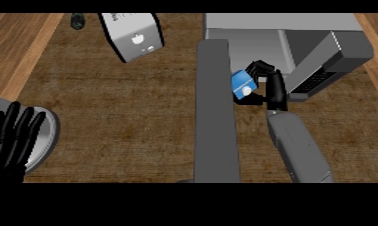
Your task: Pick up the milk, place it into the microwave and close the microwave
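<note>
Fingers [260, 66] of the right hand [275, 90] are curled round the blue milk carton [243, 84]. The carton sits on their left side, at the mouth of the microwave [295, 35], beside its open door [216, 115]. The left hand [18, 135] rests open at lower left.

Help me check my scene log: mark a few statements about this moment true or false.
1. The right hand holds the blue milk carton. True.
2. The microwave door is closed. False: it stands open.
3. The left hand grips the carton. False: it rests open at the lower left, over a grey plate.
4. The carton is on the door's right side in the view. True.
</note>
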